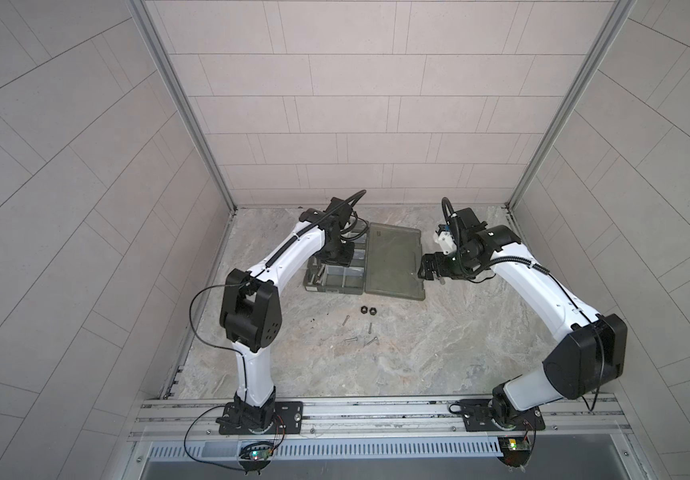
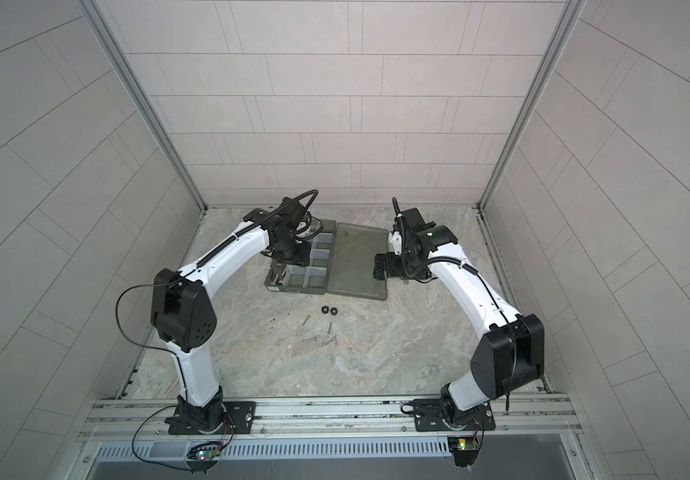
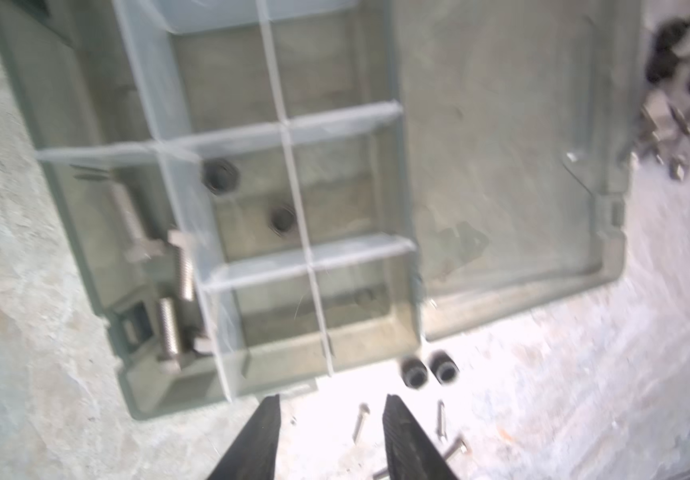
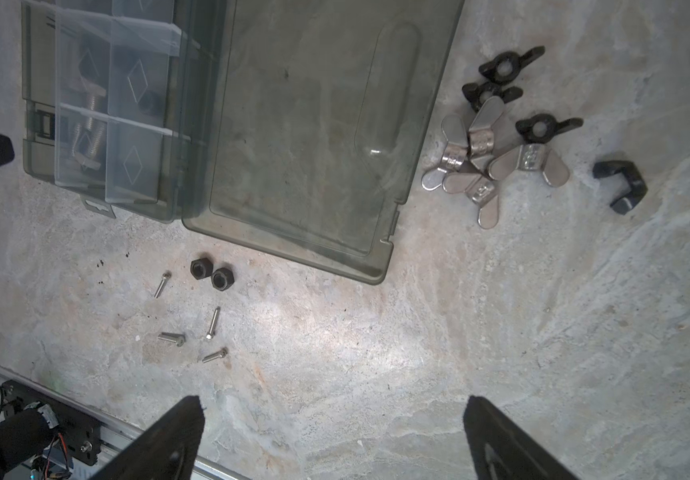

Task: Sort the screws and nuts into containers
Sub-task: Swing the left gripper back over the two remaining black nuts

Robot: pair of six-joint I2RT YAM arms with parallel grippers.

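1. Left wrist view: the case (image 3: 177, 392) lies open flat on the table with its lid (image 3: 501, 166) folded out alongside, so its compartments (image 3: 335, 183) can all be reached from above.
2. The left gripper (image 3: 331, 398) hangs over the case, jaws apart with nothing between them. I'd say it is free for the next pick.
3. The right gripper (image 4: 335, 401) hovers by the lid, spread wide and empty, clear of the other arm.
4. Bolts (image 3: 181, 266) lie in the long edge compartment (image 3: 94, 241), which suits their length.
5. Two nuts (image 3: 220, 176), blurred, sit in the next compartment (image 3: 252, 191). Two more (image 4: 222, 279) touch each other on the table just before the case.
6. Four thin screws (image 4: 213, 323) lie scattered near those, unsorted.
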